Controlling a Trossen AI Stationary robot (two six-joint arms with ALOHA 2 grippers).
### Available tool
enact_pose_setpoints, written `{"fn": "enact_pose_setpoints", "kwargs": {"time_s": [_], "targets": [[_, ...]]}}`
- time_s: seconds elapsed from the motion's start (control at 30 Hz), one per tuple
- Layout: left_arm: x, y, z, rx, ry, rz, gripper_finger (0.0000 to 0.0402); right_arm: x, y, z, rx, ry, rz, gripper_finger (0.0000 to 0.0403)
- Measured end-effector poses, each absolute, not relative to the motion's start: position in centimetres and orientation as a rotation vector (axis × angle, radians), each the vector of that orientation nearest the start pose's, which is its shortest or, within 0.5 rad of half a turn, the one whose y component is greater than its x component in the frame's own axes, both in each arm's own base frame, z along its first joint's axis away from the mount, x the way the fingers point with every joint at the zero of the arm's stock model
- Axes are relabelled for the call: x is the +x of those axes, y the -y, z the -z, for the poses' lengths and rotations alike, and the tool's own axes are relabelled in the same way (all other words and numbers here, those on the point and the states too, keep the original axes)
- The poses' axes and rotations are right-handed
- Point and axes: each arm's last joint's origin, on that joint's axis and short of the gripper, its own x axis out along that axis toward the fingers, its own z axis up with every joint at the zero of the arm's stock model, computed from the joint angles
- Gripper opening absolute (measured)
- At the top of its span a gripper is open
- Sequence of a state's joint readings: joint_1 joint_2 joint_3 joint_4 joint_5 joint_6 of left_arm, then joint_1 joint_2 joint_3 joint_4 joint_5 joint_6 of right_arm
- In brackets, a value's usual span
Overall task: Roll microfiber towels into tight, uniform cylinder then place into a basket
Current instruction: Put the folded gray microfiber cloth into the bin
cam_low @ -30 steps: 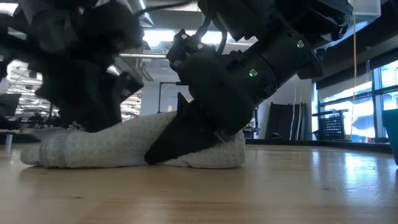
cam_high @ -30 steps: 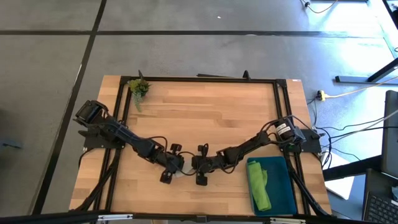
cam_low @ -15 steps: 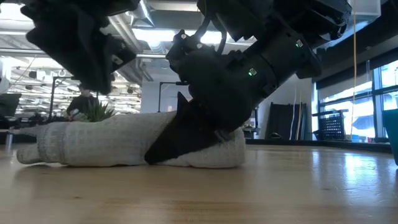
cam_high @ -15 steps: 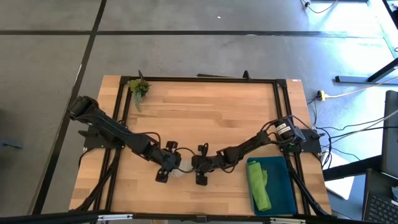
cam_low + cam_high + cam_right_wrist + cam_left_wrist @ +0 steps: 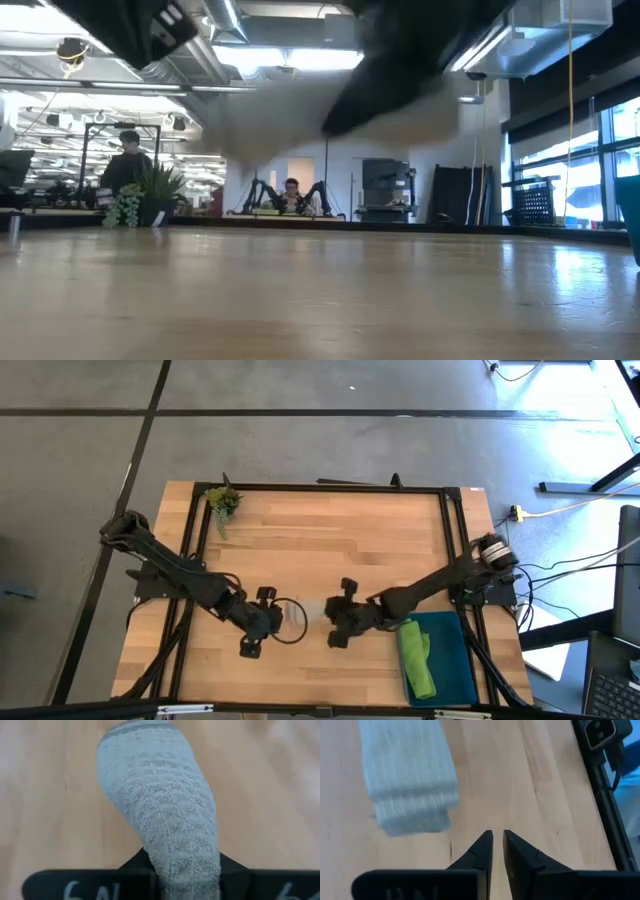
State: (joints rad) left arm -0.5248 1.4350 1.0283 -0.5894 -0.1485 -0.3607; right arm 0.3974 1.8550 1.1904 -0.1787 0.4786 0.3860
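The rolled grey-beige microfiber towel hangs above the table, blurred in the low view. My right gripper is shut on one end of it. My left gripper is shut and empty, standing beside the roll's other end and clear of it. The teal basket stands at the near right of the table. The lime green towel lies rolled along the basket's left wall. My right gripper pinches the grey roll between its two fingers near one end. The rest of the roll runs out ahead, past the fingertips. The whole roll is lifted clear of the table and lies roughly level.
A small green plant sprig stands at the table's far left corner. A black frame rail runs along the table's edges. Bare wood lies across the middle and far half of the table. People sit in the room beyond the far edge.
My left gripper has come off the roll's left end, risen and drawn back toward the table's left edge. My right gripper has risen and gone toward the basket, lifting the whole grey roll from the table.
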Motion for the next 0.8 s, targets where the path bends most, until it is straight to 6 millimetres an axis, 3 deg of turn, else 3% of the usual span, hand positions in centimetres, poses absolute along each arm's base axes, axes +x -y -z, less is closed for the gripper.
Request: {"fn": "enact_pose_setpoints", "kwargs": {"time_s": [0.13, 0.3, 0.57, 0.8], "targets": [[24.1, 14.5, -25.3, 0.021, -0.930, 0.148, 0.0029, 33.1, -14.8, -21.0, 0.040, -0.729, 0.329, 0.0047], [23.3, 14.8, -26.0, 0.035, -0.889, 0.120, 0.0020, 28.8, -16.9, -22.9, 0.159, -0.718, 0.450, 0.0046], [23.3, 14.8, -26.0, 0.047, -0.886, 0.121, 0.0009, 22.1, -20.2, -23.2, 0.343, -0.729, 0.584, 0.0045], [23.4, 14.7, -26.0, 0.075, -0.870, 0.110, 0.0001, 17.4, -21.1, -22.9, 0.478, -0.828, 0.759, 0.0045]]}}
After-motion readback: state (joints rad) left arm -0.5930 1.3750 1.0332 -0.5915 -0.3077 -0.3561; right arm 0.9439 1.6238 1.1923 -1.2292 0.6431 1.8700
